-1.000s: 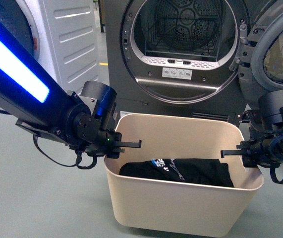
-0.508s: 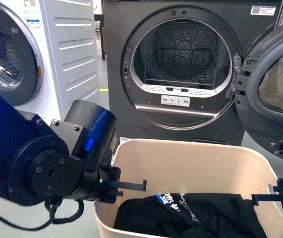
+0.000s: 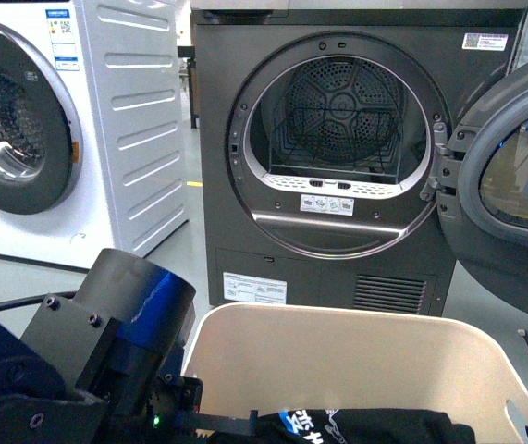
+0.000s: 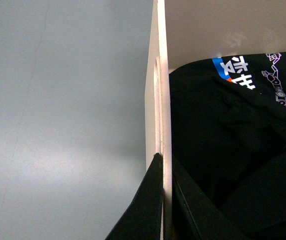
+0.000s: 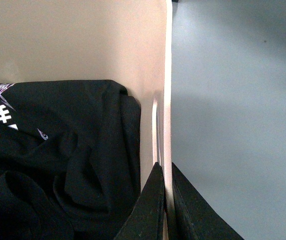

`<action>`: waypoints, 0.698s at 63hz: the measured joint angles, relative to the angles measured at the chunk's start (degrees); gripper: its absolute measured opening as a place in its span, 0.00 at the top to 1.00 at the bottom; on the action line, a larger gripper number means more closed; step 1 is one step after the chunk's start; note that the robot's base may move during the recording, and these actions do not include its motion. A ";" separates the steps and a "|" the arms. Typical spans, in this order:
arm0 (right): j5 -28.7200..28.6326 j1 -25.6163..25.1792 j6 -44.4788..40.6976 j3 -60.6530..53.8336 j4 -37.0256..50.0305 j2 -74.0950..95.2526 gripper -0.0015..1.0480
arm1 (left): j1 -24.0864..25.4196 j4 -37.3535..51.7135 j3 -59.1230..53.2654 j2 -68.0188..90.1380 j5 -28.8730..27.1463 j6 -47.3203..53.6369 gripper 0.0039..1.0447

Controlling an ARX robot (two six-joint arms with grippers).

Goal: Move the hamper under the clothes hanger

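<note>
- Front view: the hamper [image 3: 356,361] stands on the floor [image 3: 171,259], at the lower edge of the picture. Just behind the hamper is a dark-grey dryer [image 3: 337,139] with its round door [image 3: 509,176] swung open; behind the hamper and to its left is a white washing machine [image 3: 69,129].
- A black garment [image 3: 374,427] with printed letters lies inside the hamper, at the bottom.
- The left arm [image 3: 97,370] is at the hamper's left end. The right arm is only a small dark piece at the hamper's right end.
- Left wrist view: the left end effector [image 4: 165,164] straddles the hamper's end wall, one finger outside and one inside, pinching the wall near the handle slot.
- Right wrist view: the right end effector [image 5: 165,169] does the same at the other end, with its fingers pressed on both sides of the hamper's wall beside the slot.
</note>
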 joint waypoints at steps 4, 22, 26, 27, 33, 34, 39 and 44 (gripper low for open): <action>-0.15 0.00 0.35 -0.94 0.94 0.17 0.97 | 0.00 0.79 -1.49 -0.70 0.11 -0.24 0.96; -0.39 0.17 1.09 -4.26 4.87 0.17 0.97 | -0.74 4.59 -8.94 -5.53 -0.37 -1.57 0.96; -0.07 0.48 1.07 -5.25 6.43 0.17 0.97 | -0.83 6.03 -10.60 -5.88 -0.83 -1.55 0.96; -0.02 0.55 1.07 -5.38 6.62 0.20 0.97 | -0.83 6.12 -10.78 -5.88 -0.83 -1.57 0.96; 0.70 1.18 1.14 -6.29 8.63 0.57 0.97 | -0.02 7.78 -12.28 -5.88 -0.79 -1.77 0.96; 0.81 1.22 1.14 -6.34 8.87 0.68 0.97 | 0.13 8.07 -12.41 -5.88 -0.79 -1.77 0.96; 1.36 1.66 1.20 -6.86 10.67 1.46 0.97 | 1.25 10.84 -13.05 -5.44 -0.24 -1.25 0.96; 1.33 1.97 1.42 -7.15 11.50 1.92 0.97 | 2.51 13.07 -13.14 -4.13 0.33 -0.87 0.96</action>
